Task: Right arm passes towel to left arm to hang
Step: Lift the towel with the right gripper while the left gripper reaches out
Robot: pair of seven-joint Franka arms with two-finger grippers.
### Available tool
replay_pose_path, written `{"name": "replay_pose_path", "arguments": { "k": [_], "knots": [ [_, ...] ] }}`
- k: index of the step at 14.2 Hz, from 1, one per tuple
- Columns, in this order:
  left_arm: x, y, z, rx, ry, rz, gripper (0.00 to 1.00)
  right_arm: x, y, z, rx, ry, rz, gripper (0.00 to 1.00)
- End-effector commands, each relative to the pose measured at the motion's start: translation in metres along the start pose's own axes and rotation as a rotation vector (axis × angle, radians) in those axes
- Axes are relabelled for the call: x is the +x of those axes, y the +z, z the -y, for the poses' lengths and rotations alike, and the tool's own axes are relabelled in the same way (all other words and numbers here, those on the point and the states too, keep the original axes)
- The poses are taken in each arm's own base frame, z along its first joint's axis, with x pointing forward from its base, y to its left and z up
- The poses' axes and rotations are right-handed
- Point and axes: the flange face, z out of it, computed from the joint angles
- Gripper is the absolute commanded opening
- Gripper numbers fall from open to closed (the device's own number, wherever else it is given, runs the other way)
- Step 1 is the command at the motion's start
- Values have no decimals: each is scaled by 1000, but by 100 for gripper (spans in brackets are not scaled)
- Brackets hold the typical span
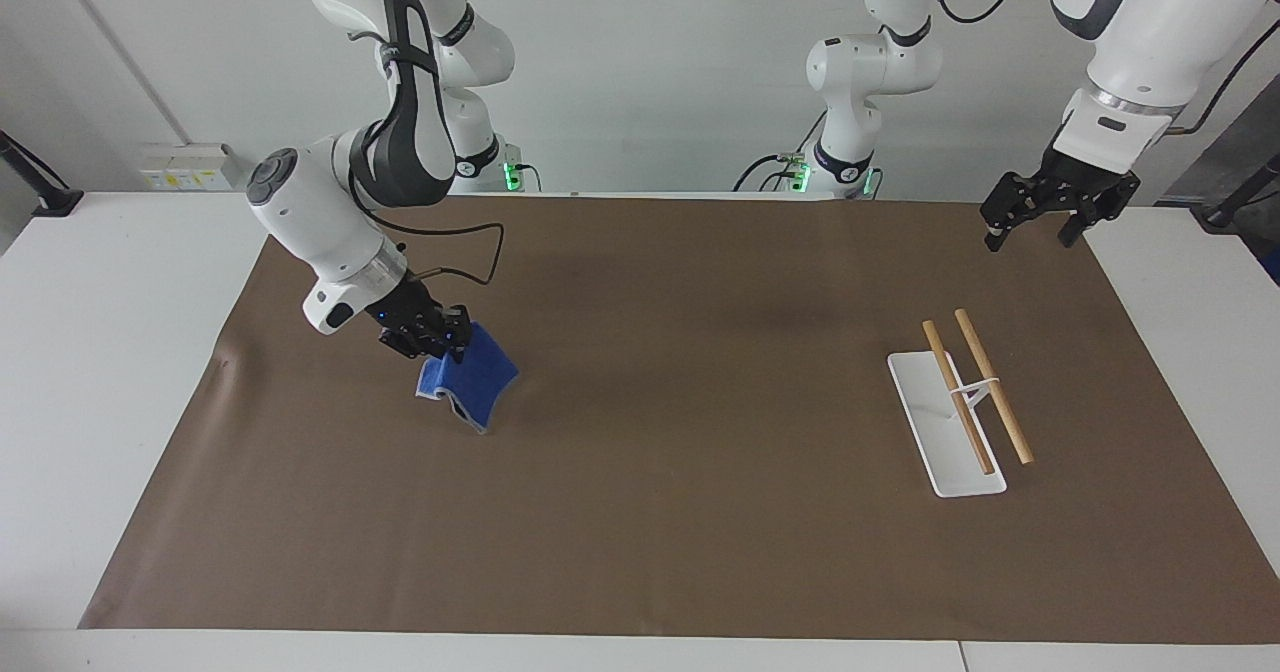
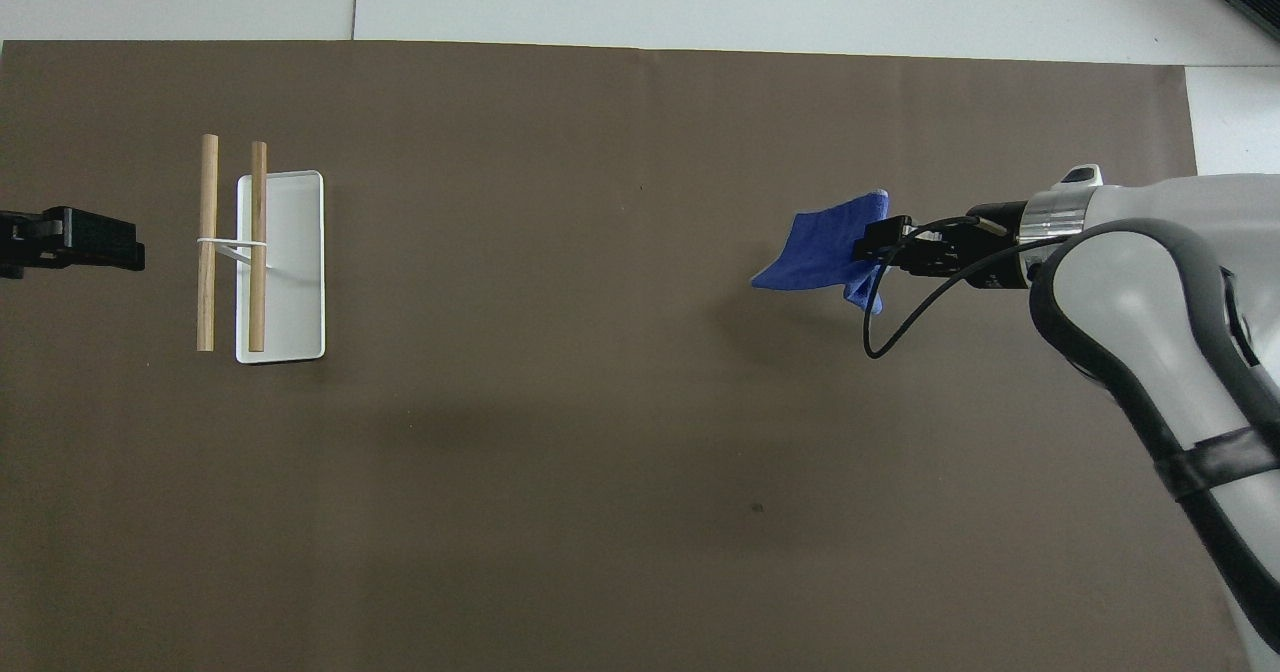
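The blue towel hangs in the air over the brown mat, toward the right arm's end of the table. My right gripper is shut on its upper edge, and the cloth droops below it. The right arm leans out over the mat. My left gripper waits open, raised over the mat's edge near the left arm's end, apart from the towel.
A white rack with two wooden bars stands on the brown mat toward the left arm's end. The lower parts of my two arms stand at the table's robot end.
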Motion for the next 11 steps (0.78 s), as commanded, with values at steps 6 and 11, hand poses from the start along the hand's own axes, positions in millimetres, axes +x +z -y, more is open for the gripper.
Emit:
{"name": "replay_pose_path", "arguments": {
  "k": [6, 11],
  "knots": [
    [-9, 0, -6, -8, -2, 27, 100, -49, 71, 113, 345, 417, -51, 0],
    [-17, 5, -11, -2, -214, 51, 100, -108, 118, 194, 506, 633, -95, 0]
  ]
}}
